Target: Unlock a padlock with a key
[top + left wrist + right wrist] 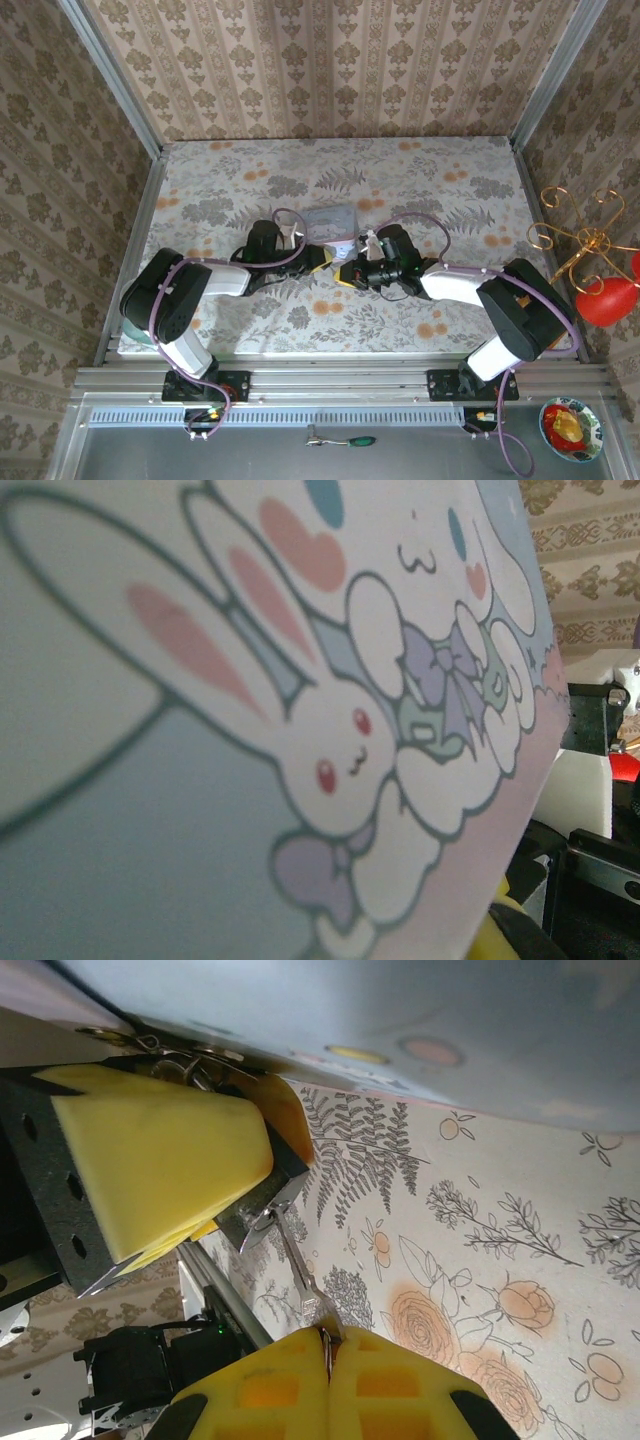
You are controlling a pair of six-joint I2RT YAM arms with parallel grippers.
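Both arms meet at the middle of the flowered table (440, 200). My right gripper (328, 1345) is shut on the head of a small silvery key (300, 1275). The key's shaft runs up into the keyway of the dark padlock (262, 1205). The padlock sits clamped between the yellow pads (150, 1160) of my left gripper (322, 262), and thin silvery rings (140, 1045) hang above them. My right gripper (352, 272) faces the left one tip to tip. A pale-blue cartoon tin (330, 222) lies just behind both and looms very close in the left wrist view (250, 730).
The tin (400, 1020) overhangs the padlock closely in the right wrist view. A metal rail (340, 380) edges the table front, with a green-handled tool (345, 440) below it. A gold wire stand with a red heart (600, 295) and a bowl (570, 428) stand off the table, right.
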